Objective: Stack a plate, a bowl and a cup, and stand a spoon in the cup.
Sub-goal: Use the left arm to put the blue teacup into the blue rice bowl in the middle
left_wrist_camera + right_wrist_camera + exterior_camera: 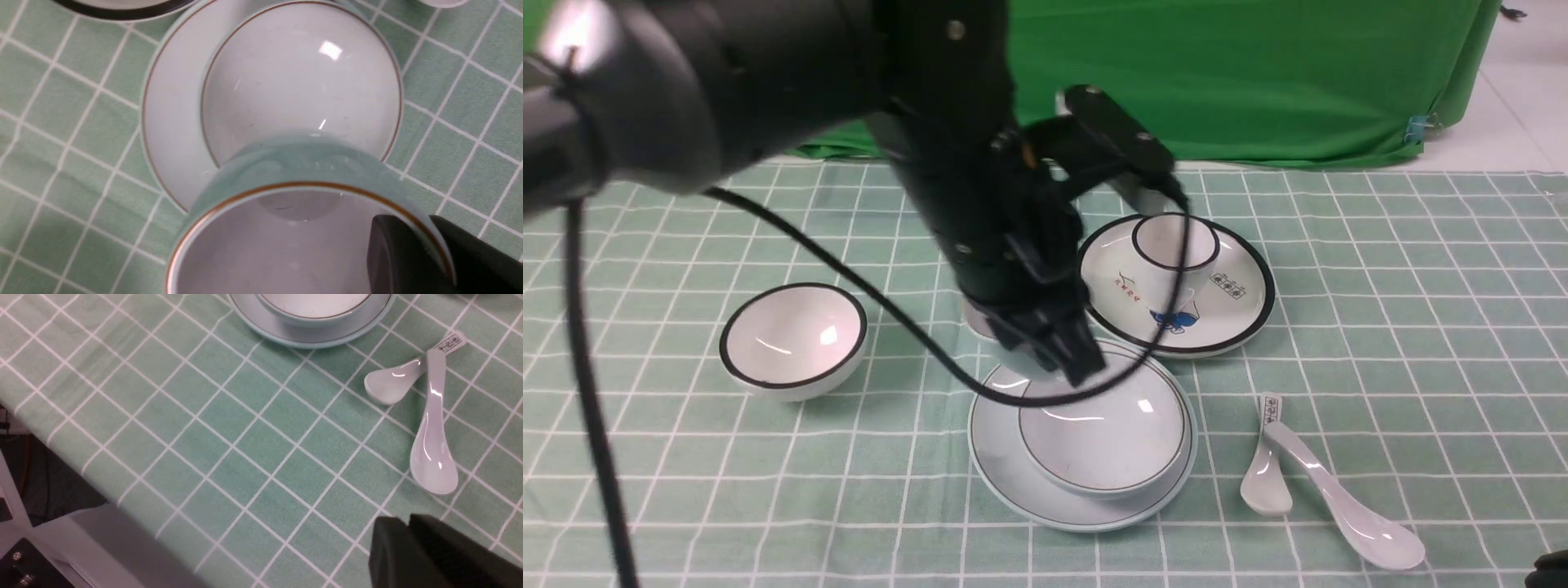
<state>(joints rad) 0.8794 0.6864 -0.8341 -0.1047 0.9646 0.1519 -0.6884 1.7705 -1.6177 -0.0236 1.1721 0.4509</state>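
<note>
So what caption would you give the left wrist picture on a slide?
The left tool pinches the cup at its rim, near the bowl already on the plate.
</note>
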